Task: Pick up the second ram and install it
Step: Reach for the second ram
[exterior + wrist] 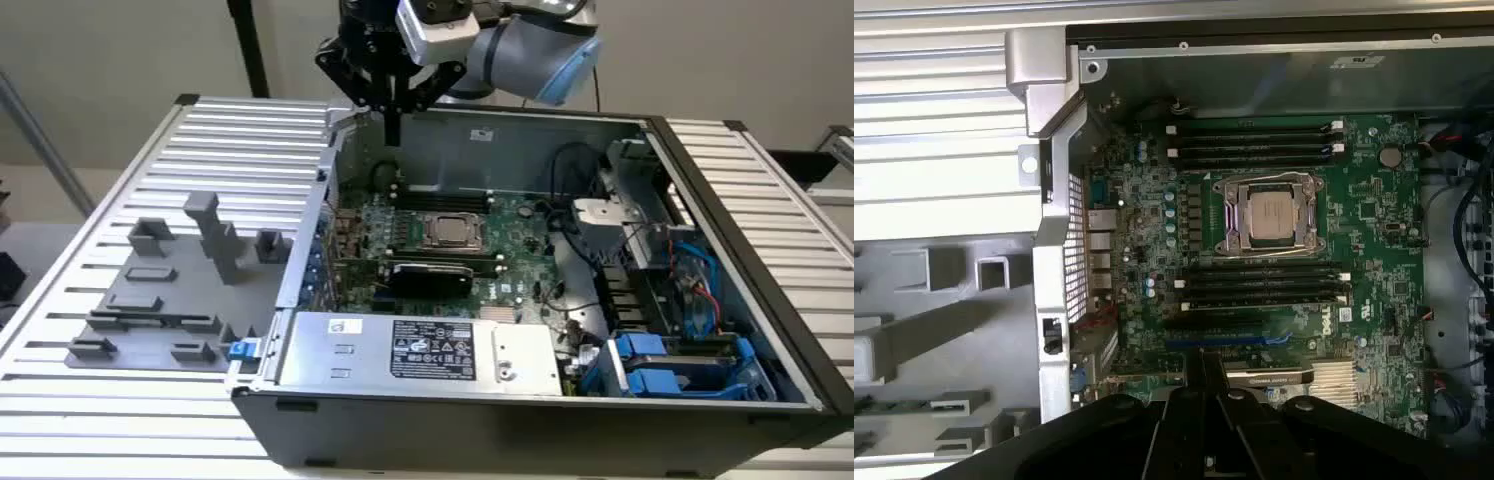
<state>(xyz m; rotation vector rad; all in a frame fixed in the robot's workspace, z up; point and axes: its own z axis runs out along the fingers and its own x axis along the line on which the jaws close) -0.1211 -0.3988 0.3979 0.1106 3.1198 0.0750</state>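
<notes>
My gripper [392, 104] hangs above the far left corner of the open computer case [747, 250]. It is shut and empty, its thin dark fingertips pointing straight down. In the wrist view the fingers [1164, 430] close on each other. Below lies the green motherboard [1374, 210]. Its silver CPU socket [1269, 215] has black memory slots on one side [1254, 140] and on the other [1264, 285]. The empty fingertips are well above the board.
A grey plastic fixture [174, 290] with upright blocks lies on the slatted table at the exterior view's left. Inside the case are a black card [427, 275], a labelled power supply [414, 350], cables and blue drive brackets [667, 370] at the right.
</notes>
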